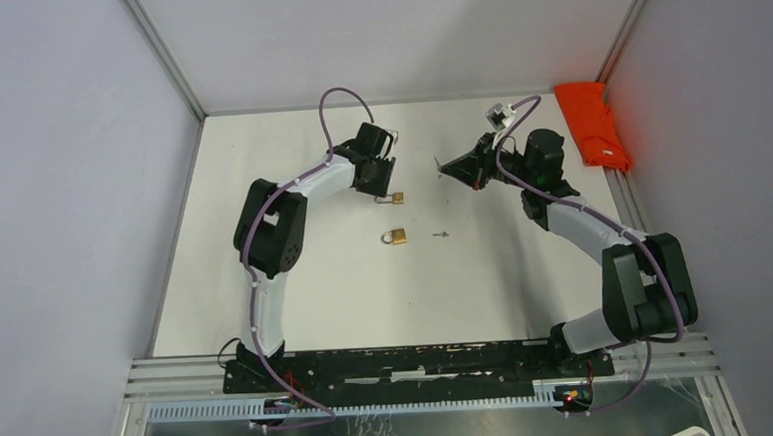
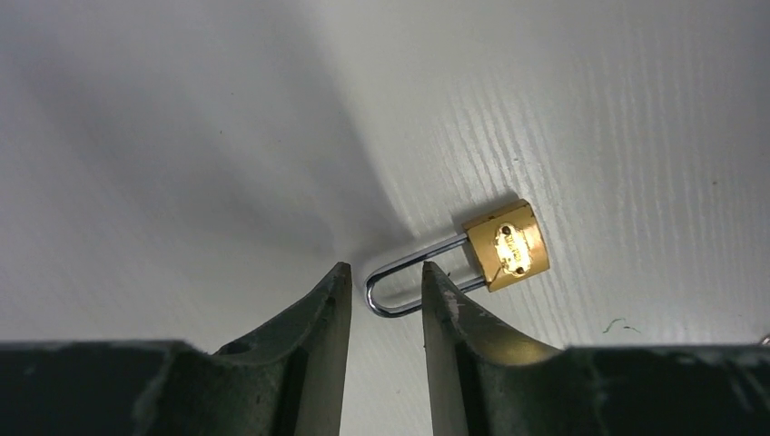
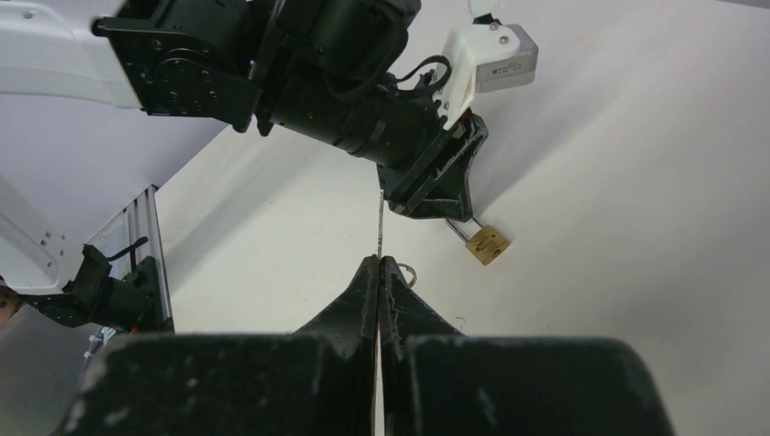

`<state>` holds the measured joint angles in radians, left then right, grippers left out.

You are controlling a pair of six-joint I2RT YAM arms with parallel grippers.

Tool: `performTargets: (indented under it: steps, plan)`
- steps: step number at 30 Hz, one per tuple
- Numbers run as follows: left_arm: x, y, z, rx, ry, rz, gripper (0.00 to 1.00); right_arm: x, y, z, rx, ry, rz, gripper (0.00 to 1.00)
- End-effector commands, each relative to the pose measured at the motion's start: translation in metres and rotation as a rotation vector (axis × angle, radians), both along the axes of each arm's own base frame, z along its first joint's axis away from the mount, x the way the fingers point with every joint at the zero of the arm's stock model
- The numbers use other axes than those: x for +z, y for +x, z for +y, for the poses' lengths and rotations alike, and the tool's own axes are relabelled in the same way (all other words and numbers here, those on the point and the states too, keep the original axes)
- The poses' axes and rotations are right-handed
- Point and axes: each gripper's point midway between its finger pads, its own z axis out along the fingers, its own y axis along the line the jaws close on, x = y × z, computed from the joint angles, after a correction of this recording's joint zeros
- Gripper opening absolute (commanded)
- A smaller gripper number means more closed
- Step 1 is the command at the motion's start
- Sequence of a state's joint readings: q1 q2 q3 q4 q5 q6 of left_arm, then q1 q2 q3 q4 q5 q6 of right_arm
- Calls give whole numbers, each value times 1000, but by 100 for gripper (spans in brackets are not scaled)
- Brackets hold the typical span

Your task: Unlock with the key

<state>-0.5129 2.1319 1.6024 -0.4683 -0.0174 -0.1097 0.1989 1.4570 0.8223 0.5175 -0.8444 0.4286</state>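
Padlock (image 2: 507, 246): small, stiff, slippery brass. Left hand (image 2: 386, 272), fingers apart, straddles its shackle (image 2: 445, 247); the body grips better. Right hand (image 3: 379, 265) pinches thin key (image 3: 379, 227).

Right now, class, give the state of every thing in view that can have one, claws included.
far padlock: lying flat, shackle looks closed.
near padlock: lying flat, apart from both claws; shackle too small to judge.
left claw: open, tips either side of the far padlock's shackle.
right claw: shut on the key, blade poking past the tips.
red cloth: crumpled at the far right edge.
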Motion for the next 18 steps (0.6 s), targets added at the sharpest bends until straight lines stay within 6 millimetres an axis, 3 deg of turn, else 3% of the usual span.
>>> performTargets:
  steps: [1, 8, 16, 18]
  plan:
    - [2, 14, -2, -28, 22, -60, 39, 16, -1, -1, -11, 1, -73, 0]
    - [-8, 20, 1, -13, 52, -65, 34, 16, -2, -2, -12, 6, -71, 0]
    - [-31, 6, 9, -12, 84, -15, 23, 12, -2, -1, -11, 8, -54, 0]
    - [-36, 3, 11, -12, 88, -6, 15, 9, -2, -2, -14, 9, -45, 0]
